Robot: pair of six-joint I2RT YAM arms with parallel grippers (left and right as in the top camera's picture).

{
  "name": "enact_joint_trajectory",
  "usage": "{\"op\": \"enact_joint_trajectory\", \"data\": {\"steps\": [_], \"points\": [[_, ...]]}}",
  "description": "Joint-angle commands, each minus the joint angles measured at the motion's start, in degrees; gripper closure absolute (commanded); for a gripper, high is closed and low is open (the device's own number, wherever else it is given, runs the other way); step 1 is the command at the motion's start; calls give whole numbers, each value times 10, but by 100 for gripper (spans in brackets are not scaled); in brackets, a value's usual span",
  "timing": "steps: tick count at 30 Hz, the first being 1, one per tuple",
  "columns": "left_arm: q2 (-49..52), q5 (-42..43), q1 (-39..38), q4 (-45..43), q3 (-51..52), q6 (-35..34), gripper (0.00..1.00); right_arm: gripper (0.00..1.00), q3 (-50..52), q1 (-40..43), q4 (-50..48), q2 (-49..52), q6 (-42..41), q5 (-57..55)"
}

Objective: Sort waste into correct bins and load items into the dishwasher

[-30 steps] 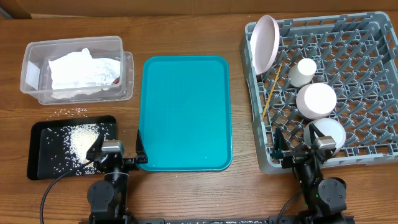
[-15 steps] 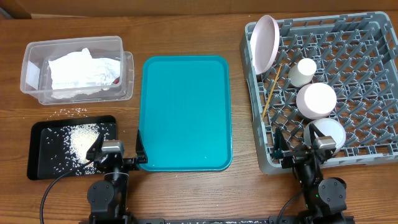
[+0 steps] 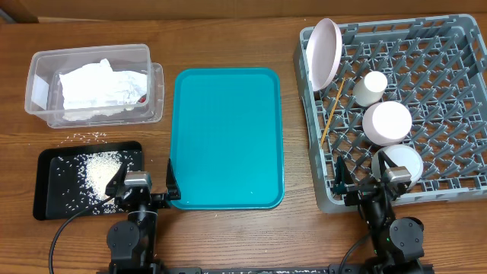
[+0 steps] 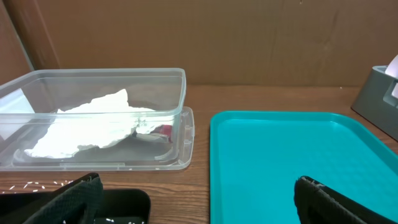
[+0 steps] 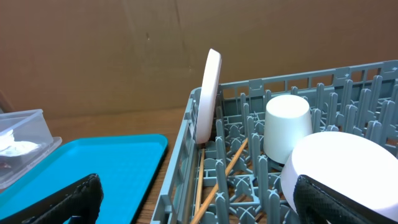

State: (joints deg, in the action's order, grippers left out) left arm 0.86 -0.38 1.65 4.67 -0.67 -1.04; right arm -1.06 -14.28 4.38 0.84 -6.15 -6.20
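The clear tub at back left holds the crumpled white napkin and the red wrapper; both show in the left wrist view. The black tray holds rice. The grey rack holds the upright plate, cup, white bowl, a second bowl and chopsticks. My left gripper is open and empty at the front left. My right gripper is open and empty at the rack's front edge.
The teal serving tray lies between the bins and the rack. A few loose rice grains lie on the wood between the tub and the black tray. A brown cardboard wall stands behind the table.
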Motion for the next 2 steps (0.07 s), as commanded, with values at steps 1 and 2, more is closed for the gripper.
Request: {"op": "enact_joint_trajectory", "data": {"steps": [1, 2], "points": [[-7, 4, 3, -2, 4, 13, 0, 0, 6, 2, -2, -7, 2, 3], [-7, 4, 3, -2, 4, 13, 0, 0, 6, 2, -2, -7, 2, 3]]}}
